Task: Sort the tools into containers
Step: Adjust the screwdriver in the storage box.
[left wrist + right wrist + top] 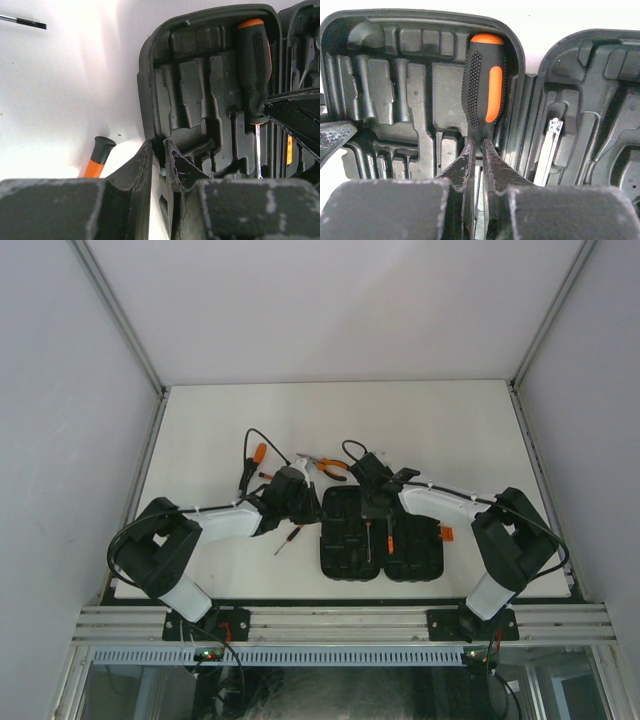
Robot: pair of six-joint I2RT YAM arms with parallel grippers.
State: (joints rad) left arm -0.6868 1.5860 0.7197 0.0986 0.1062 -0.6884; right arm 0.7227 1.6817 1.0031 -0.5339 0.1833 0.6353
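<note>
on the white table (450, 430), a small loose screwdriver (288, 538) lies near the case's left side, not yet sorted, and the needle-nose pliers (327, 468) lie just beyond the case's far edge. next comes the left gripper (158, 145): its fingers stand either side of the left wall of the open black tool case (145, 75), pinching that rim, most likely so the light clamshell cannot slide or tip while the other arm works inside it. the case lies flat with both halves open and the moulded slots up. in the left half, against the hinge side, a thick screwdriver (485, 85) with an orange-and-black handle lies along a long slot, handle toward the far end. the right gripper (479, 145) has its jaws pressed together at the neck below that handle; whether they nip the thin shaft or only push it down into the slot, i cannot tell. the right half shows a small metal piece (550, 135) in one recess.
</note>
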